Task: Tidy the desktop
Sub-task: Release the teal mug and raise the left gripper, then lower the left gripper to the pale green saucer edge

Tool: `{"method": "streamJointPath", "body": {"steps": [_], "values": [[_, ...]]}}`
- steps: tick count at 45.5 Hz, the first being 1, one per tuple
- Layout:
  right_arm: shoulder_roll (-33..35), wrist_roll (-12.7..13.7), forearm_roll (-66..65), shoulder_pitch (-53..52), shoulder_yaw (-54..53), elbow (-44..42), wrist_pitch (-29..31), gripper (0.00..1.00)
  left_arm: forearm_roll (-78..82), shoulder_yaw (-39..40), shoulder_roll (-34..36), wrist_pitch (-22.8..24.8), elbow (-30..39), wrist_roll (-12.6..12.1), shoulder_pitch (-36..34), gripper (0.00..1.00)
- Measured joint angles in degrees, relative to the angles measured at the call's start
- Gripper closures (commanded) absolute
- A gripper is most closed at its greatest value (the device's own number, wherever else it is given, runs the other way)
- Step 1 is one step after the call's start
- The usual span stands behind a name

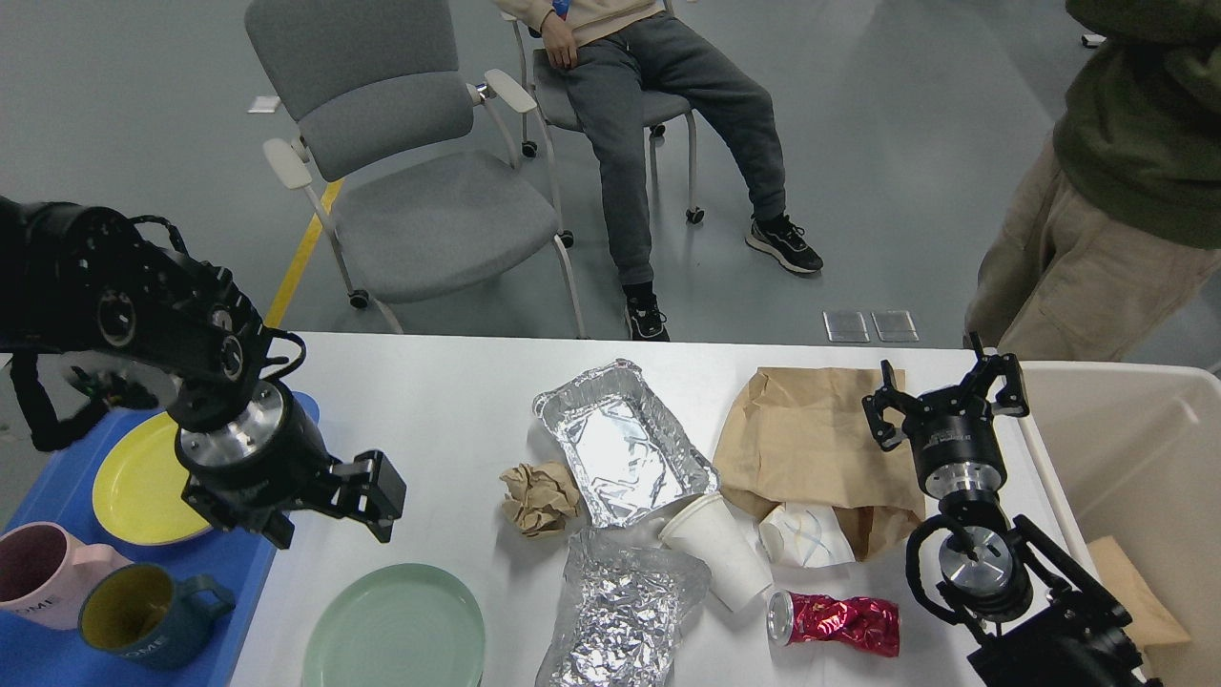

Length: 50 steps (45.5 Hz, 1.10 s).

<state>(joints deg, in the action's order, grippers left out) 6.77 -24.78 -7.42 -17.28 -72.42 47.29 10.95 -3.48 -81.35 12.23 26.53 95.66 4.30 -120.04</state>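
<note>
While its fingers are standing spread and empty, the right gripper (944, 393) is hovering over the right end of the desktop (439, 401), just beside the brown paper bag (811, 439) and next to the beige bin (1126, 448); the left gripper (367, 496) is pointing toward the middle of the table, above bare surface between the blue tray (57, 487) and the green plate (396, 625), and its fingers are spread open and empty. Rubbish is lying between the two arms: a crumpled paper ball (539, 498), a foil tray (620, 444) with its long axis running from far-left to near-right, a sheet of crushed foil (620, 611), a tipped white cup (720, 549), a squashed paper cup (806, 536) and a crushed red can (839, 622) lying lengthwise across the view. The bag and cups are lying just left of the right gripper, so that arm is seemingly the nearer one for moving them into the bin; the green plate is sitting nearer the left.
</note>
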Motion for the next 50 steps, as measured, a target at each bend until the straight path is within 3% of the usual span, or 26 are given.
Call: {"method": "streamJointPath", "body": {"steps": [2, 6, 19, 50], "values": [[0.00, 0.00, -0.02, 0.01, 0.00, 0.00, 0.00, 0.00, 1.03, 0.94, 0.00, -4.92, -0.97, -0.04, 5.63, 0.11], [0.00, 0.00, -0.04, 0.02, 0.00, 0.02, 0.00, 0.00, 2.58, 1.93, 0.20, -8.46, -2.89, -0.05, 11.38, 0.11], [0.00, 0.00, -0.01, 0.01, 0.00, 0.02, 0.00, 0.00, 9.72, 5.72, 5.25, -10.77, -9.33, -0.04, 24.83, 0.11], [0.00, 0.00, -0.01, 0.02, 0.00, -0.04, 0.00, 0.00, 3.64, 4.67, 15.13, -12.39, -8.59, 1.07, 27.74, 0.12]]}}
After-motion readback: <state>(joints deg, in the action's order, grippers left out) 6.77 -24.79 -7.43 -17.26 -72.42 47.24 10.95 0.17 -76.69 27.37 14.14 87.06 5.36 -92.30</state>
